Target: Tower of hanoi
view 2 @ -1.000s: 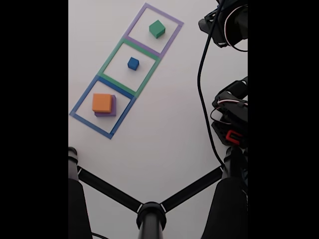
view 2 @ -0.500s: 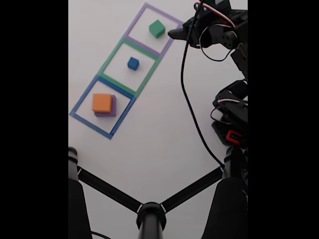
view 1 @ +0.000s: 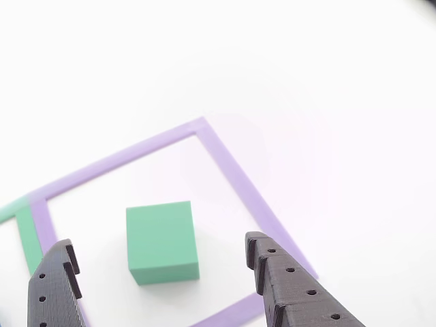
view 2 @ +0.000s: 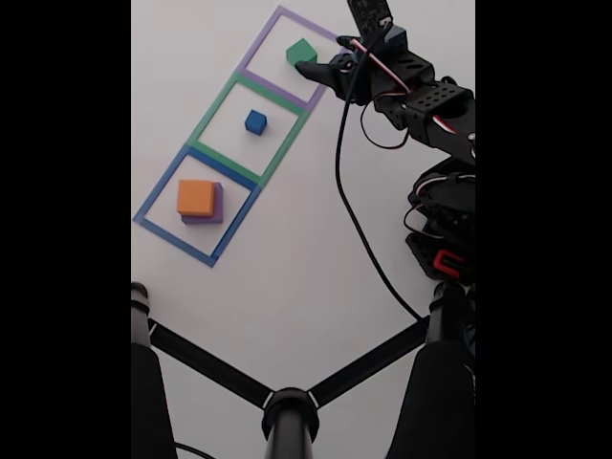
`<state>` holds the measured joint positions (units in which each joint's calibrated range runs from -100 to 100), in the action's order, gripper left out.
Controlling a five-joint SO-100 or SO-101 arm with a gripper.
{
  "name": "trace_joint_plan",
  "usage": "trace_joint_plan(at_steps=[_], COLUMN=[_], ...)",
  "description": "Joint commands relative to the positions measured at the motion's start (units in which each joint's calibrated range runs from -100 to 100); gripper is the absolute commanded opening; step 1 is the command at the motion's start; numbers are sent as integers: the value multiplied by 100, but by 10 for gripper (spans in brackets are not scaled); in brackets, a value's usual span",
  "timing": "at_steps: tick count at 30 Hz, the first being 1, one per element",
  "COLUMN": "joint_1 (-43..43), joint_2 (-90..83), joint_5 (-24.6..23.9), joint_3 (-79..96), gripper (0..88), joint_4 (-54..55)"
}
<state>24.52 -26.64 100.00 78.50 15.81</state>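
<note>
Fixed view: arm (view 2: pixel 421 100) stretched toward green block (view 2: pixel 300 51), gripper (view 1: pixel 160 269) wide open, empty.

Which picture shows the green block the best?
The other view. There the green block is big and sharp, sitting inside the purple tape square, between the open gripper fingers, untouched. In the fixed view the green block is small and far away, with the gripper reaching in beside it.
</note>
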Motion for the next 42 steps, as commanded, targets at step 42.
trace_joint_plan(at_steps=[42], joint_1=[-229], joint_2=[4939], joint_5=[0], joint_3=[-1367], gripper=[261], joint_4=[4615])
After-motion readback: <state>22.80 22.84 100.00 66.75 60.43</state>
